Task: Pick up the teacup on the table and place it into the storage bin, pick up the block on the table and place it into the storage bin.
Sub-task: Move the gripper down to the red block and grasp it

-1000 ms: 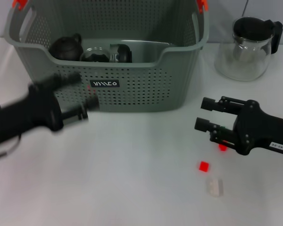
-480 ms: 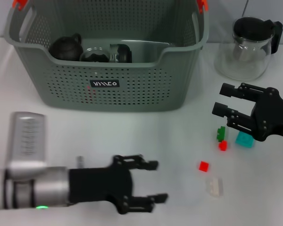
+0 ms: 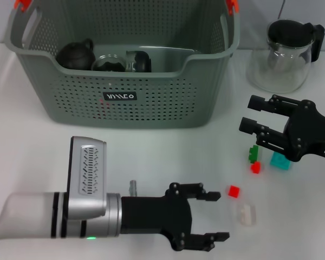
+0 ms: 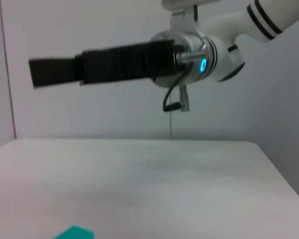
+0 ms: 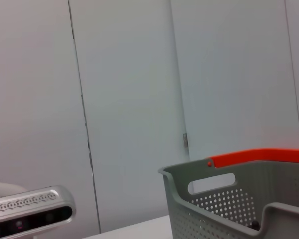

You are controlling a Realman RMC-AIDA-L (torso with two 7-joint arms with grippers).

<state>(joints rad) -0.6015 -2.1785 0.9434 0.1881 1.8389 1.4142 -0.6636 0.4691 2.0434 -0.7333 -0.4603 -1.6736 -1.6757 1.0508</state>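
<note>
The jaws of the left gripper (image 3: 212,216) stand spread and empty, low over the near part of the table (image 3: 151,157), reaching toward the small blocks with nothing between them. Behind the left arm, the storage bin (image 3: 124,65) sits at the far side of the table, well apart from both grippers; a dark teapot (image 3: 76,53) and a couple of other dark or glassy vessels already lie inside it, though whether one of them is the teacup cannot be told, and no teacup shows on the table. Just past the left gripper's fingertips lie the red block (image 3: 234,190) and, beside it, a pale translucent block (image 3: 247,214). Farther right a small green block (image 3: 253,153), a second red piece (image 3: 255,168) and a teal block (image 3: 280,161) cluster close together under the right gripper (image 3: 251,115), whose jaws are also parted and hold nothing. A glass teapot (image 3: 281,57) stands at the far right. The main risk looks like crowding: both grippers are close to the same scatter of tiny pieces, so a low sweep could knock a block away or pinch two at once. The blocks are small against the wide jaws, so a slightly off-centre closing could squirt one out sideways.
</note>
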